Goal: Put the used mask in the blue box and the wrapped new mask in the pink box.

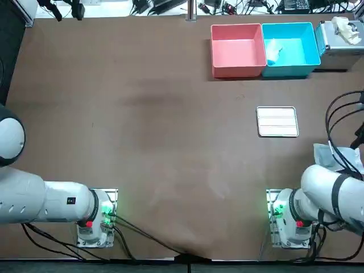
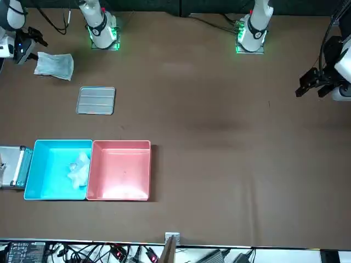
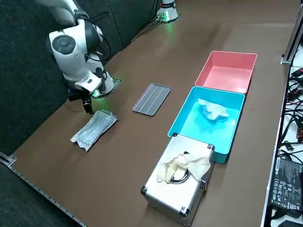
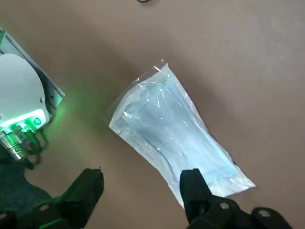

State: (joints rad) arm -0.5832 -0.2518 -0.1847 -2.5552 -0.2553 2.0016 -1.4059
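With right gripper spread wide and empty, centre over the wrapped new mask lying flat just ahead of the fingers, nearer one; lower to the table; pinch across its narrow width.

- My right arm is smooth white shells, with black bands at the joints.
- Black cables loop off it.
- My base glows green, has a red spot and sits on a metal plate.
- My right gripper, at the table's right edge, has black fingers, set apart.
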